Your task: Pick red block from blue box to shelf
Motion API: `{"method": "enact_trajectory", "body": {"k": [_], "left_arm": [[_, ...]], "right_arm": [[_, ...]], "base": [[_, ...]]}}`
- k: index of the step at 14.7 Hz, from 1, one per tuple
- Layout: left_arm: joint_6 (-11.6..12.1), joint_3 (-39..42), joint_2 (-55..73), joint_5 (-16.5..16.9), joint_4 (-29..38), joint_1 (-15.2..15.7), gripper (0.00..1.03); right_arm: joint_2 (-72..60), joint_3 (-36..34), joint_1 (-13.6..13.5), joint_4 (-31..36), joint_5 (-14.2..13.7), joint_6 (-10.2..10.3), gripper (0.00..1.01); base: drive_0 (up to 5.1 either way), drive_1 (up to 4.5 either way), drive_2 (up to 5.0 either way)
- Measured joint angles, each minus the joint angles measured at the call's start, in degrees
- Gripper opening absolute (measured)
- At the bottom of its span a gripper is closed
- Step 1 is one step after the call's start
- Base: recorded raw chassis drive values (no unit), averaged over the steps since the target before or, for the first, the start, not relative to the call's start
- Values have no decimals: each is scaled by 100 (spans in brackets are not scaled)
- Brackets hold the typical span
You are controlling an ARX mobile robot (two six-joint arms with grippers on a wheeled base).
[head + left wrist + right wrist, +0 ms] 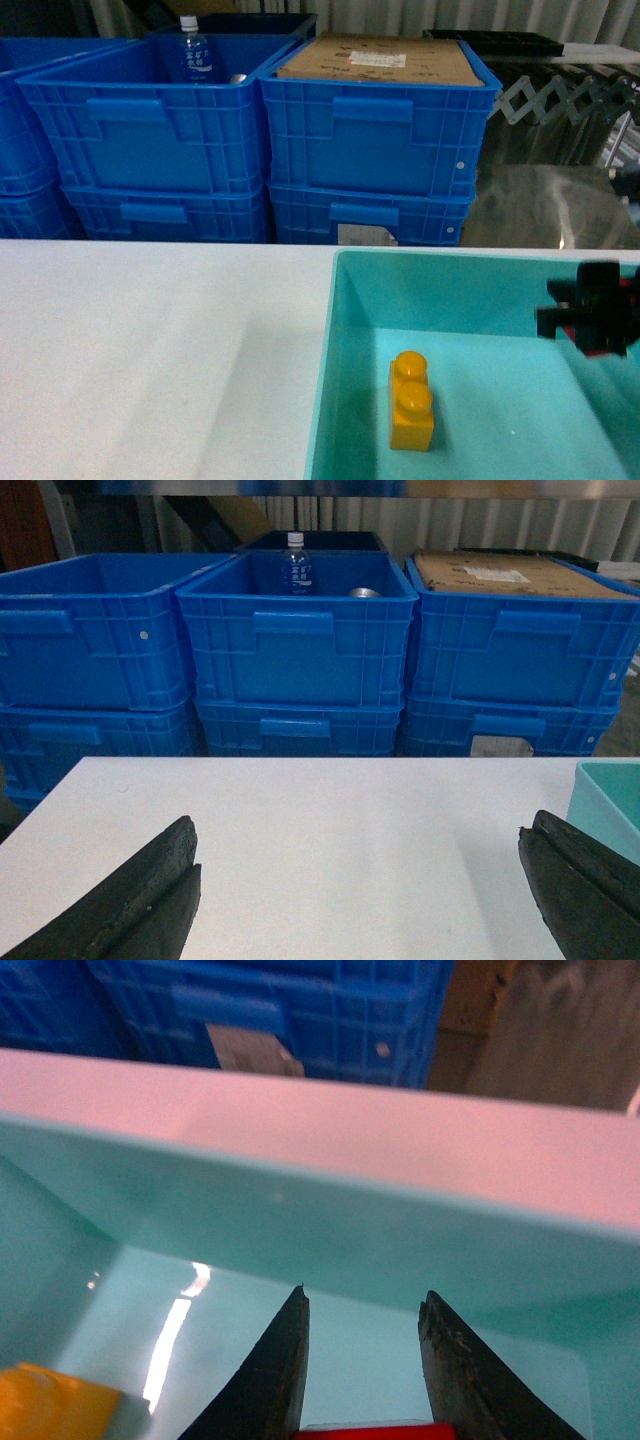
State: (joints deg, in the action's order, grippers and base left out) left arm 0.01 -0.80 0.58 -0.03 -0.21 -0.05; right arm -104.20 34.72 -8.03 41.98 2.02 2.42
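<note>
Right claw (365, 1360) is rising fast inside the blue box (345, 330), at about 3 o'clock in the head view; its two dark fingers (275, 1380) are closed on the red block (365, 1430), a red sliver of it showing between them at the 6 o'clock edge of the right wrist view. Whether the pads are pressing firmly cannot be told.

Yellow two-stud brick (411, 402) is standing on the box floor toward 7 o'clock of that claw, apart from it.

Left claw (360, 890) is hanging over the white worktop (150, 350), fingers (140, 900) spread wide with nothing between them; the box rim is just peeking in at 3 o'clock of the left wrist view.

Beyond the worktop, dark blue crates (370, 140) are standing stacked in rows. One is carrying a cardboard sheet (385, 60), its neighbour a water bottle (195, 50). A steel surface (550, 200) is showing at 2 o'clock, reflecting.
</note>
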Motion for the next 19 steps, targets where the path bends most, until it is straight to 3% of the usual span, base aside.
{"method": "enact_trajectory", "body": {"k": [1,3,5,6,7,9,11,12,14,16,18,19], "left_arm": [[2,0,0,2,0,0,98],[0,-2,0,0,0,0,98],[0,-2,0,0,0,0,98],[0,-2,0,0,-2,0,98],[0,0,0,0,0,0,98],[0,-2,0,0,0,0,98],[0,-2,0,0,0,0,98],[0,0,0,0,0,0,98],[0,0,0,0,0,0,98],[0,-2,0,0,0,0,98],[0,-2,0,0,0,0,98],[0,-2,0,0,0,0,98]], "right_arm": [[219,184,31,-275,142,-28,28],[780,275,352,-1134,450,-26,28],[1416,42,586,-1237,564,-31,28],[1762,-109,715,-1078,566,-37,28],[2033,-275,859,-577,415,-173,28],[2343,-605,1056,542,-57,-376,28],[2806,-1134,1104,1403,-455,-396,28],[3067,-1488,1145,1637,-516,-358,28],[3128,-1987,1528,1974,-385,-225,28],[3742,-2527,1915,1727,-142,-105,28],[4577,-2848,2000,1224,46,-72,28],[5029,-2914,1884,966,48,-74,28]], "base": [[0,0,0],[0,0,0],[0,0,0],[0,0,0],[0,0,0],[0,0,0],[0,0,0],[0,0,0],[0,0,0],[0,0,0],[0,0,0],[0,0,0]]}}
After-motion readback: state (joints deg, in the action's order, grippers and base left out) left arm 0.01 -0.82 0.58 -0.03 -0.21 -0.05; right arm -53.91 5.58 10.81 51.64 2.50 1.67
